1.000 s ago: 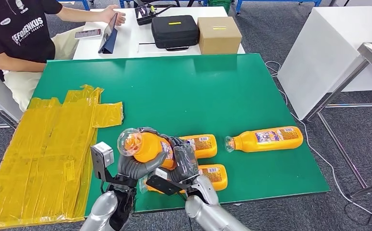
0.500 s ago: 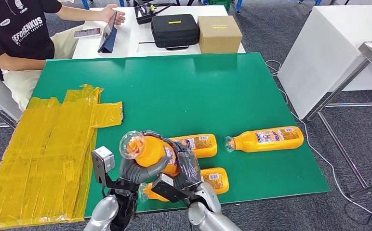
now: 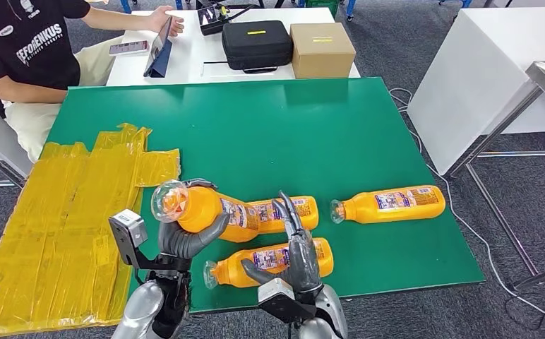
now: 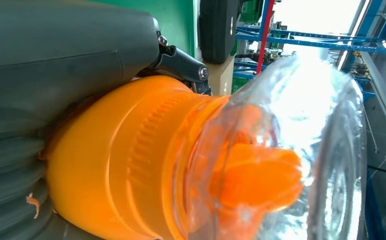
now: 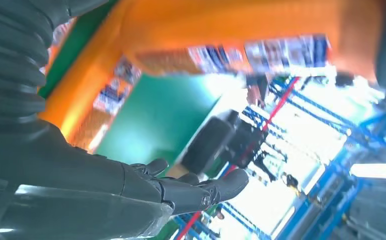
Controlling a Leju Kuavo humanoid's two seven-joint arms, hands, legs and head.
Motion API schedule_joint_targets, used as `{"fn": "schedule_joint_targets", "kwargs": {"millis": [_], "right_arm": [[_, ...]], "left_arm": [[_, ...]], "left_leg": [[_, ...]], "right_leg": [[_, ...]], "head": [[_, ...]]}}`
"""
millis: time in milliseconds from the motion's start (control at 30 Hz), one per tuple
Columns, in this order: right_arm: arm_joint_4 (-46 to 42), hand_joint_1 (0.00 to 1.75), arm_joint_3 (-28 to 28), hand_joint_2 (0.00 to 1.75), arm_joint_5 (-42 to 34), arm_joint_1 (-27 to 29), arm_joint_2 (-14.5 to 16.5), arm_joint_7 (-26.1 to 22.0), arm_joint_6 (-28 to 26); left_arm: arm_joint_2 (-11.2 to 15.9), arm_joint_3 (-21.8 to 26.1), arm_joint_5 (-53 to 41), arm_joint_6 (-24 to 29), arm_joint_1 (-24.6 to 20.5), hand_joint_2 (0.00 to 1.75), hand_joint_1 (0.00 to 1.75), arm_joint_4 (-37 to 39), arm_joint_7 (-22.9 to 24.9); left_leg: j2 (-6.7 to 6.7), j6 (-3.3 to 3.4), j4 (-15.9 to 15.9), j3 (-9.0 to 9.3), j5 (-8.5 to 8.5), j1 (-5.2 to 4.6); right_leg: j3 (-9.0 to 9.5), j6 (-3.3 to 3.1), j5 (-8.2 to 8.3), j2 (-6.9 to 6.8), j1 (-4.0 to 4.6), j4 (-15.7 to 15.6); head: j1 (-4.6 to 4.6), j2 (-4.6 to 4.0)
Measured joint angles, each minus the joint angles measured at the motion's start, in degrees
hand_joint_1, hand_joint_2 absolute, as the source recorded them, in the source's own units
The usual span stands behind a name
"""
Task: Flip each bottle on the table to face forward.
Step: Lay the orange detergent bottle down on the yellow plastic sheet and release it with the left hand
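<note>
Left hand (image 3: 185, 240) wrapped from beneath around a raised orange bottle (image 3: 206, 210), fingers and thumb closed on the body just behind the shoulder. Clear domed cap (image 3: 169, 200) pointing toward the yellow plastic sheeting (image 3: 58, 219), label turned up toward the head camera. Held clear of the green table (image 3: 270, 127), probably so the body can be rolled round without scraping the neighbours.

Right hand (image 3: 296, 251) holding nothing, fingers straight and spread, hovering over the nearest lying bottle (image 3: 270, 260). Whether touching it: cannot tell. Just let go of the raised bottle and drawing away to the right.

Behind the raised bottle, a second lying bottle (image 3: 291, 212), partly hidden. Well to the right, a fourth bottle (image 3: 390, 203), alone, cap toward the others. All three flat on their sides with printed labels showing.

At the far edge, a seated person (image 3: 30, 49) at a white desk carrying a black case (image 3: 255, 44) and a cardboard box (image 3: 321, 49).

Judgement: turning of the held bottle under way, set-down still to come.
</note>
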Motion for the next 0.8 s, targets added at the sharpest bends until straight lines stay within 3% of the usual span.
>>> {"fn": "schedule_joint_targets", "kwargs": {"millis": [600, 667, 800], "right_arm": [[-13.56, 0.00, -7.55, 1.75, 2.63, 4.75, -0.26, 1.66, -0.26], [-14.30, 0.00, -8.33, 1.75, 3.43, 5.20, 0.01, 1.72, -0.39], [-17.42, 0.00, -11.30, 1.75, 6.95, 6.45, 0.92, 2.99, -0.14]], "left_arm": [[0.00, 0.08, -3.43, 5.43, -0.15, 1.75, 1.75, -2.34, -1.43], [0.00, 0.09, -8.56, 9.34, -0.15, 1.75, 1.75, -2.75, -2.91], [-0.01, -0.11, -30.85, 23.37, -0.26, 1.75, 1.75, -4.85, -4.57]], "left_leg": [[0.00, 0.00, 0.00, 0.00, 0.00, 0.00], [0.00, 0.00, 0.00, 0.00, 0.00, 0.00], [0.00, 0.00, 0.01, 0.00, 0.00, 0.00]], "right_leg": [[-0.02, 0.00, 0.00, 0.00, 0.01, 0.02], [-0.03, 0.00, 0.00, 0.00, 0.01, 0.02], [-0.03, 0.00, 0.00, 0.00, 0.01, 0.02]], "head": [[-0.01, 0.01], [-0.01, 0.01], [-0.01, 0.01]]}}
